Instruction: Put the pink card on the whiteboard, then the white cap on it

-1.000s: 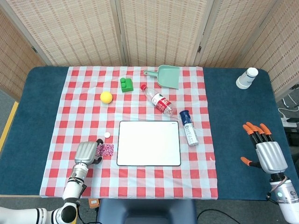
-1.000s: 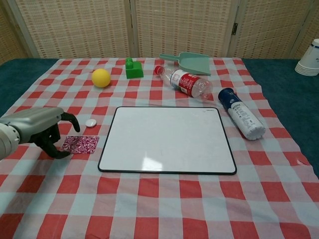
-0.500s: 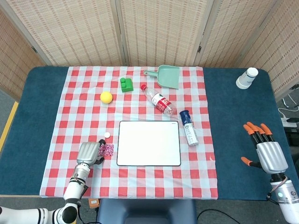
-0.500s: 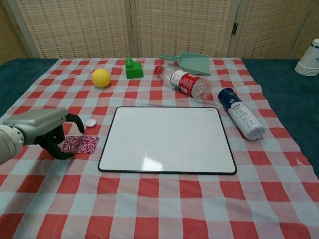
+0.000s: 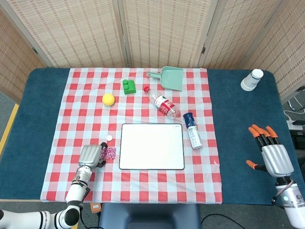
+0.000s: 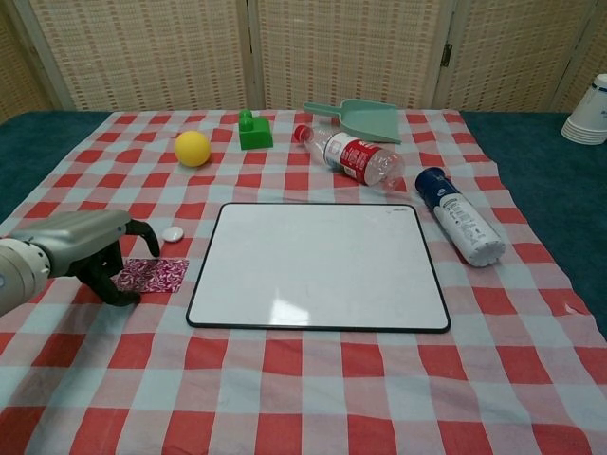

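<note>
The pink patterned card (image 6: 154, 275) (image 5: 109, 153) lies flat on the checked cloth, just left of the whiteboard (image 6: 318, 265) (image 5: 151, 146). The small white cap (image 6: 173, 233) (image 5: 109, 138) sits on the cloth a little beyond the card. My left hand (image 6: 81, 246) (image 5: 90, 155) is at the card's left end, its dark fingers (image 6: 142, 228) arched above the edge and the thumb low by the near corner; it grips nothing that I can see. My right hand (image 5: 271, 155) hovers open over the blue table far right, fingers spread.
Beyond the whiteboard lie a clear bottle (image 6: 353, 157), a green dustpan (image 6: 358, 118), a green block (image 6: 252, 131) and a yellow ball (image 6: 192, 148); a blue-capped tube lies just right of it. Stacked paper cups (image 5: 251, 79) stand at the far right corner.
My left hand has edged slightly closer to the card's left end and settled a little lower. The card, the cap and my right hand have not moved.
</note>
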Available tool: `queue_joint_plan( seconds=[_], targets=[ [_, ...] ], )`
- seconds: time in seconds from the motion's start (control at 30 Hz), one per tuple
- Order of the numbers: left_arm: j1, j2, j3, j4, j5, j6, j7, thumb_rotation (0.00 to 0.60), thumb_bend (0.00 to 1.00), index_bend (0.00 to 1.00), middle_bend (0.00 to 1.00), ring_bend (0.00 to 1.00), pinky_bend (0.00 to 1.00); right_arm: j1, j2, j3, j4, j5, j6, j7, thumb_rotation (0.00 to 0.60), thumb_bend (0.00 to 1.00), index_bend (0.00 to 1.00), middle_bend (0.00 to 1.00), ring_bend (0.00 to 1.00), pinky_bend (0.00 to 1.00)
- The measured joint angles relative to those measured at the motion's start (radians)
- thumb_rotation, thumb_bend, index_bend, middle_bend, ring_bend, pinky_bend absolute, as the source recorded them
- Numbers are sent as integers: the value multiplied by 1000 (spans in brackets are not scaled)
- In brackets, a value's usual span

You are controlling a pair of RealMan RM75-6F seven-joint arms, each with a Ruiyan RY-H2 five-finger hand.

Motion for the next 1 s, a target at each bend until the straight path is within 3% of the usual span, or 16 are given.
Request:
queue_joint_plan(
  seconds=[1.0],
  targets=[
    [-17, 10, -14, 2, -47, -23, 5, 600, 278, 314, 970, 955, 945, 0, -1, 2, -1, 2, -1, -2, 600, 0, 29, 52, 0, 0]
  ],
)
